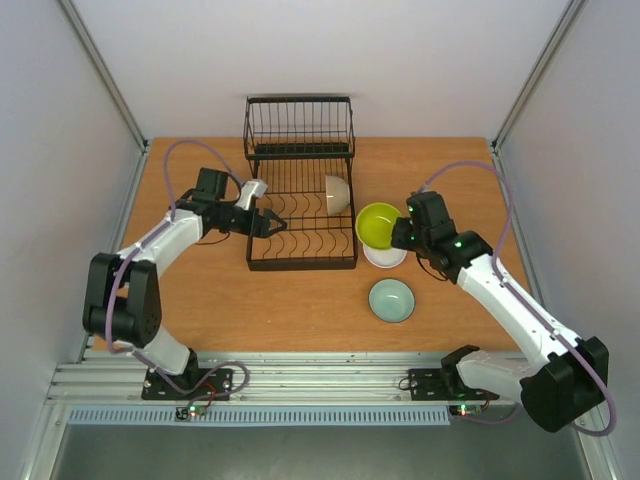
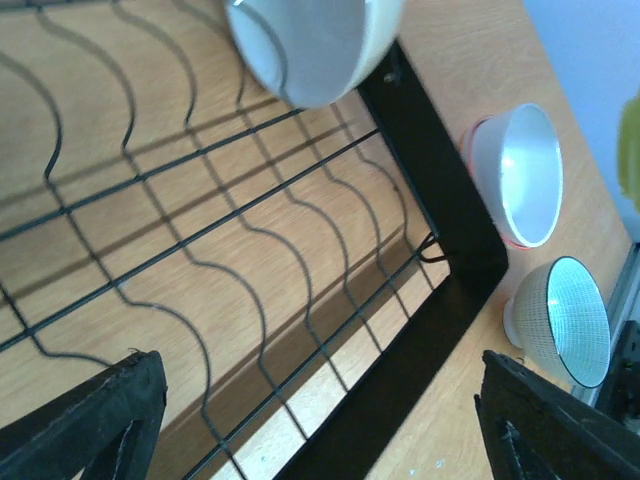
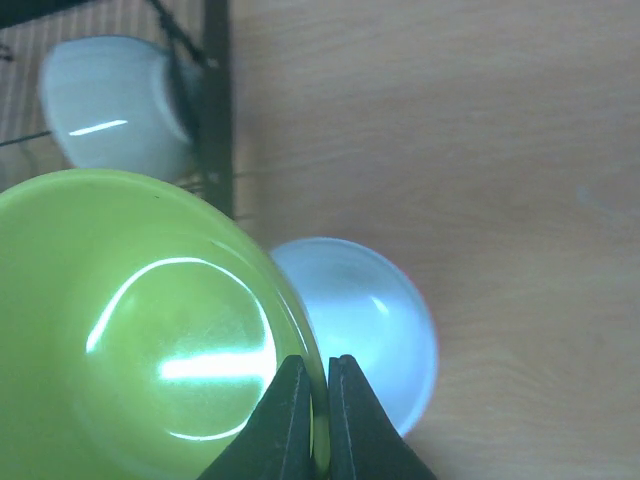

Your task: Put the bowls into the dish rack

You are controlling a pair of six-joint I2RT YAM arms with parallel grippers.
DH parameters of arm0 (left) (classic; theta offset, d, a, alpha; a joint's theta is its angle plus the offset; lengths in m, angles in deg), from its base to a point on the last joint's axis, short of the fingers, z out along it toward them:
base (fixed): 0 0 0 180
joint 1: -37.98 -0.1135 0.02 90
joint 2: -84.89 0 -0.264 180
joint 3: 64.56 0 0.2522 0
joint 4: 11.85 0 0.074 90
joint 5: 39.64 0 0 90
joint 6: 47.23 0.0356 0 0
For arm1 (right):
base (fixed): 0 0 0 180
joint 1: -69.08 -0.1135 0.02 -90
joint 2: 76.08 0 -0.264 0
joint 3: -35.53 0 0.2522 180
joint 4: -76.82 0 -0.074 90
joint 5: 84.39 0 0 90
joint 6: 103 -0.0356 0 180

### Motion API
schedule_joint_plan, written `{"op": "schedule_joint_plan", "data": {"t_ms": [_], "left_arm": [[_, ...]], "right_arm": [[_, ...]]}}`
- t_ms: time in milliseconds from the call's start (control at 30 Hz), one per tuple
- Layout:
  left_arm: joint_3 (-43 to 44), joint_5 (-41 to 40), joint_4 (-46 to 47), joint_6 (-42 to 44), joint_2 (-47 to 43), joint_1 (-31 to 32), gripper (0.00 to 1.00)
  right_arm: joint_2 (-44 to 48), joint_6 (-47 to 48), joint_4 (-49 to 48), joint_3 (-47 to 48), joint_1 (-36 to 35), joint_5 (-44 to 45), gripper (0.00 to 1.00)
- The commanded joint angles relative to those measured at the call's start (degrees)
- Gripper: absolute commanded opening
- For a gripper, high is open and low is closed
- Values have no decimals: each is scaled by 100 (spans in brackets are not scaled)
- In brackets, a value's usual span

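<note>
The black wire dish rack [image 1: 300, 262] stands mid-table with a cream bowl [image 1: 337, 194] on its side among the prongs at its right edge. My right gripper [image 1: 401, 233] is shut on the rim of the yellow-green bowl [image 1: 378, 224]; in the right wrist view its fingertips [image 3: 320, 400] pinch that rim [image 3: 140, 320]. The bowl partly covers a white bowl with a red-edged rim [image 1: 386, 258] [image 3: 375, 320]. A pale teal bowl [image 1: 391, 300] sits nearer the front. My left gripper [image 1: 268, 222] hangs open over the rack's left side, holding nothing [image 2: 320, 440].
The rack's taller basket section [image 1: 299, 125] rises at its far end. In the left wrist view, the cream bowl [image 2: 310, 45] sits above the rack's black frame [image 2: 440, 230], with the white bowl [image 2: 520, 175] and teal bowl [image 2: 565, 320] outside it.
</note>
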Motion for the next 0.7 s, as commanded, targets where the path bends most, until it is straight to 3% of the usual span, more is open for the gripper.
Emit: {"op": "schedule_joint_plan", "data": {"t_ms": [0, 333, 667], "left_arm": [[-45, -660, 87, 311, -606, 245, 86], [2, -1058, -160, 447, -1290, 263, 87], [134, -838, -460, 552, -957, 259, 85]], "right_arm": [[-451, 149, -264, 571, -457, -57, 1], [-2203, 156, -683, 1643, -1284, -58, 1], [-3310, 366, -715, 2550, -1841, 55, 1]]}}
